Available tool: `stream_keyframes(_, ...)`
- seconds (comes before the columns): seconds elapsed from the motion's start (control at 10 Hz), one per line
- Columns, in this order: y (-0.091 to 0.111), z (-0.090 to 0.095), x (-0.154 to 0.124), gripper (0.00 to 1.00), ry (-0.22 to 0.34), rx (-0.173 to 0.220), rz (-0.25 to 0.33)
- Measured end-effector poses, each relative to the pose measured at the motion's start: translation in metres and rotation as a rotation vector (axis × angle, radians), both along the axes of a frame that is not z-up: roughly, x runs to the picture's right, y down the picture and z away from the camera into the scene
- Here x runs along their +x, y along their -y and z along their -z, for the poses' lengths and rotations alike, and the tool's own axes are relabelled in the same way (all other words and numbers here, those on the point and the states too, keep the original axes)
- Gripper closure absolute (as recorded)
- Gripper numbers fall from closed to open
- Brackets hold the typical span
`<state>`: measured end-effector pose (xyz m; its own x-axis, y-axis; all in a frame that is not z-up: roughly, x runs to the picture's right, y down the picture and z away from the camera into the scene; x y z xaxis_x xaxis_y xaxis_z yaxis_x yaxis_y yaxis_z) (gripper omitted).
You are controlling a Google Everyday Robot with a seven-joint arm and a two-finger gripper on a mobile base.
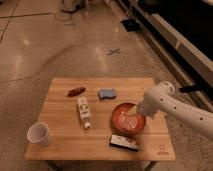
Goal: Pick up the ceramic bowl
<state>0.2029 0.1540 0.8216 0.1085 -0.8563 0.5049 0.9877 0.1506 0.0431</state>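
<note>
A: Well, where is the bowl?

B: The orange-red bowl [125, 121] sits upright on the right half of the table [60, 120], towards the front edge. Inside it I see only pale swirl marks on the glaze.

A: And the pincer?

B: The pincer [138, 115] is down at the bowl's right rim, at the end of the white arm [175, 107] that reaches in from the right. Whether it is apart, together or clamped on the rim, I cannot tell; the arm covers it.

A: What lies closest to the bowl?

B: A flat dark packet [124, 142] with a pale stripe lies just in front of it, near the table's front edge. A white bottle [83, 111] lies on its side to the left, about mid-table.

A: Further out?

B: A blue cloth [106, 93] lies behind the bowl, and a small red thing [76, 91] to the left of that. A white cup [39, 134] stands upright at the front left corner, well apart from the bowl. What the cup holds, I cannot tell.
</note>
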Motion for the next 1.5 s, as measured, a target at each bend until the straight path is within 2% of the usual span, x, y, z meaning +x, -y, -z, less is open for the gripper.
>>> stream_keyframes(0.3, -0.010, -0.017, 0.003, 0.23, -0.009, -0.017, -0.015)
stream_keyframes(0.7, -0.027, -0.032, 0.007, 0.64, -0.010, -0.061, -0.035)
stream_keyframes(1.0, -0.029, -0.035, 0.013, 0.92, -0.015, -0.073, -0.054)
stream_keyframes(1.2, -0.025, -0.033, 0.018, 0.96, -0.017, -0.067, -0.070)
stream_keyframes(1.5, -0.002, -0.017, 0.018, 0.96, 0.020, -0.040, -0.116)
